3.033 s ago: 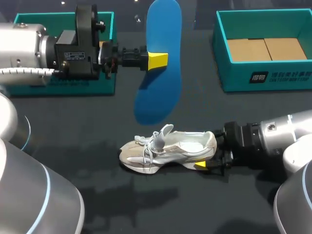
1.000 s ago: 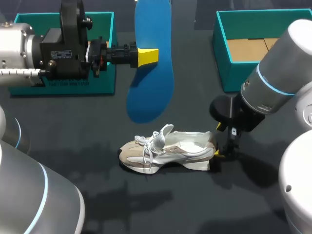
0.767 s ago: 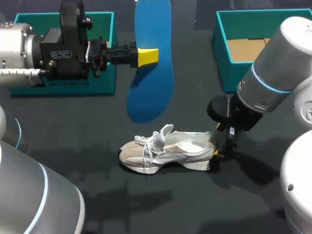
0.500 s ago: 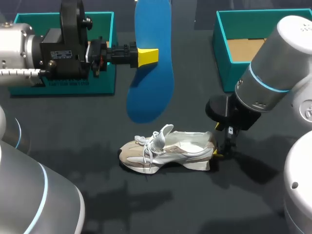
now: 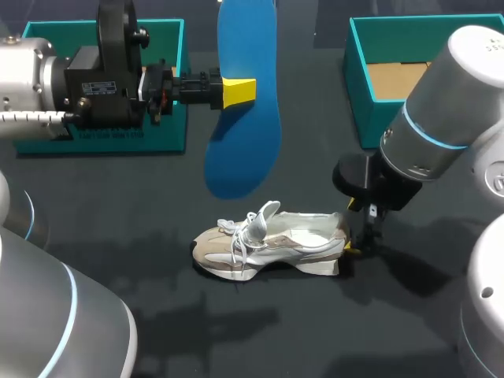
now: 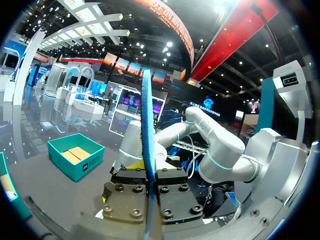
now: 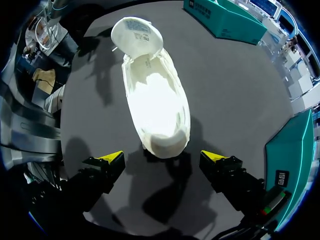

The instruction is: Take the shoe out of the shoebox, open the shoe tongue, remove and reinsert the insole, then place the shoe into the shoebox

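The blue insole is out of the shoe and hangs in the air above the far middle of the table. Our left fingers are clamped flat on its two faces about halfway along. In the left wrist view it stands edge-on between them, so the grip looks square and the long, thin piece hangs without twisting. We judge it is held high and clear so that its lower end can be lined up over the shoe's opening.

The shoe sits upright on its sole near the middle of the table. Its toe points toward the left edge and its heel toward the right edge. The tongue is pulled up and forward, and this leaves the mouth of the shoe wide open and bare inside.

Our right fingers are spread wide above the table behind the heel, one on each side. They grip nothing, and we see a gap between each tip and the shoe. We judge they are placed there to brace or pinch the heel so the shoe cannot slide once the insole is pushed in.

The shoebox waits open at the far right corner, well apart from the shoe. Reinserting the insole is the step in hand, and boxing the shoe is not yet done
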Available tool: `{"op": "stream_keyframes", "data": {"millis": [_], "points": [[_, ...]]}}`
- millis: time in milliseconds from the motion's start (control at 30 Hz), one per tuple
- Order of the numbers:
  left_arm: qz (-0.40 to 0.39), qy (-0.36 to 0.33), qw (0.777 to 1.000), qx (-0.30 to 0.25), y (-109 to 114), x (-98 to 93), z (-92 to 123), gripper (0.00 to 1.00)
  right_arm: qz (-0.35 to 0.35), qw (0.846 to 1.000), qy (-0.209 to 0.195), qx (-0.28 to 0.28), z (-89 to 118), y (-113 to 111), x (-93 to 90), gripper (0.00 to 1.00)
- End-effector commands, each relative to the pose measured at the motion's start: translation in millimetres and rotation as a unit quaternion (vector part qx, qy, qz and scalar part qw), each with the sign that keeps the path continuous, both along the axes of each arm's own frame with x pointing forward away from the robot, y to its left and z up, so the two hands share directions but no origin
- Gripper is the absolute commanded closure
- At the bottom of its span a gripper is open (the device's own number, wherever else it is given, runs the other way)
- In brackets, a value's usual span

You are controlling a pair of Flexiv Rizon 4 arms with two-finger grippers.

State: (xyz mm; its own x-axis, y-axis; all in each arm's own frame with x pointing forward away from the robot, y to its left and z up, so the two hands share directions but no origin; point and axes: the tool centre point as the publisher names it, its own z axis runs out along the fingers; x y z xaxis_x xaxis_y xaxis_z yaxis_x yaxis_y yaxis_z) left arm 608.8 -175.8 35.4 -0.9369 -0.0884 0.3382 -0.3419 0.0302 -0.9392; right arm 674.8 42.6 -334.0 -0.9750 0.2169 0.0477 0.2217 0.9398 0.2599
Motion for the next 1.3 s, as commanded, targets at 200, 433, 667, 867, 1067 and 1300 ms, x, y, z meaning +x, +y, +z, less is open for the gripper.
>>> {"op": "stream_keyframes", "data": {"millis": [200,433,667,867,1067,1300], "points": [[0.001,0.000,1.000,0.000,0.2,-1.0,-0.6,1.00,0.003,0.998,0.012,-0.057,0.7,-3.7,-1.8,0.00],[0.001,0.000,1.000,0.000,0.2,-1.0,-0.6,1.00,0.005,0.996,0.000,-0.092,9.5,-4.0,-0.3,0.00],[0.001,0.000,1.000,0.000,0.2,-1.0,-0.6,1.00,0.005,0.992,-0.007,-0.127,15.1,3.6,0.6,0.00],[0.001,0.000,1.000,0.000,0.2,-1.0,-0.6,1.00,0.007,0.990,-0.021,-0.138,15.1,8.1,2.0,0.00],[0.001,0.000,1.000,0.000,0.2,-1.0,-0.6,1.00,0.013,0.990,-0.033,-0.138,14.8,9.4,5.1,0.00],[0.001,0.000,1.000,0.000,0.2,-1.0,-0.6,1.00,0.023,0.990,-0.040,-0.136,27.0,15.6,19.9,0.00]]}}
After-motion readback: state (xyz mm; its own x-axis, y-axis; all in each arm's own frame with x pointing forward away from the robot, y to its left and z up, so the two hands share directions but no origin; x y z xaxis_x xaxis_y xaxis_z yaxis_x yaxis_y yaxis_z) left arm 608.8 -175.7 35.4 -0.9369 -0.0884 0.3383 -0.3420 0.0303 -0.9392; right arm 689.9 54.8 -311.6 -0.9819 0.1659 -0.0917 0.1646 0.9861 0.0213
